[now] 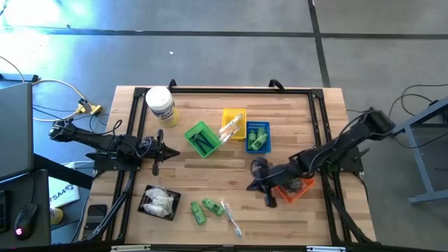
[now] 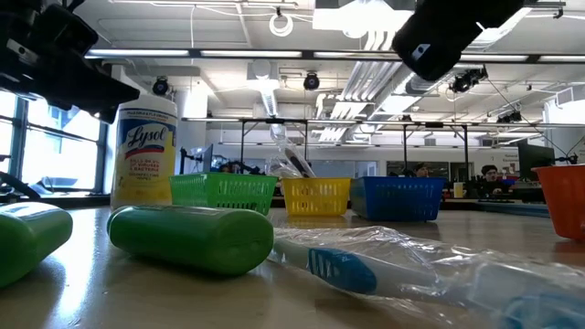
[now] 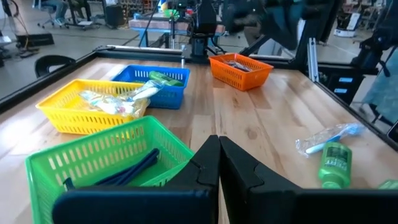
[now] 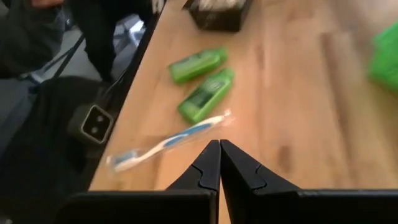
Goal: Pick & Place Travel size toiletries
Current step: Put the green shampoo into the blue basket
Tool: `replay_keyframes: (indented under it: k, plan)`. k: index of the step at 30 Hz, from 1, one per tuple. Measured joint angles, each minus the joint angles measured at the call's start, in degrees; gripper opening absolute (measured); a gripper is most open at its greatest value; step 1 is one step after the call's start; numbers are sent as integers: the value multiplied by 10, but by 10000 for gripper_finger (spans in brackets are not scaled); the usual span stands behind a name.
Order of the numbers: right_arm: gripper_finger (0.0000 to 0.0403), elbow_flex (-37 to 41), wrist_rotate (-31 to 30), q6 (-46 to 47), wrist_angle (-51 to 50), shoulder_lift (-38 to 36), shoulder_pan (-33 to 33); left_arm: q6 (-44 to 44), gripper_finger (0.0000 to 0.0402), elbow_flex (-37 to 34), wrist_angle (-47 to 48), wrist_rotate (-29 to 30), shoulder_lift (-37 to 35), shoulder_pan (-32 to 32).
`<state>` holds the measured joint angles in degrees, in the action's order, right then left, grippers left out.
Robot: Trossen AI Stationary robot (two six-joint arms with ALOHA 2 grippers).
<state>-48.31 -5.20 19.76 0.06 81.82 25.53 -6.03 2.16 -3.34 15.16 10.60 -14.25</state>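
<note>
From table height the wrapped toothbrush (image 2: 384, 265) runs off the picture's right edge, and beside it one green bottle (image 2: 32, 239) is cut at the left edge. The orange basket (image 2: 564, 199) shows only partly — its contents (image 1: 297, 186) lie under the right arm (image 1: 329, 150) in the overhead view. What fills the black tray (image 1: 159, 203) — white packets, perhaps — is too small to tell.
</note>
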Motion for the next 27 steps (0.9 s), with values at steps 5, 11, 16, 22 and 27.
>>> replay_keyframes:
  k: [5,11,16,22,27]
  plan:
    - [2,-52,10,36,-3,76,18,-18,0,1,0,0,0,0]
    - [40,-146,40,59,-72,175,51,-29,0,2,0,0,0,0]
    - [141,-221,9,127,-151,229,59,-48,0,3,0,0,0,0]
    - [244,-239,15,252,-150,271,47,-50,0,3,0,0,0,0]
    - [261,-239,15,293,-144,304,47,-52,0,4,0,0,0,0]
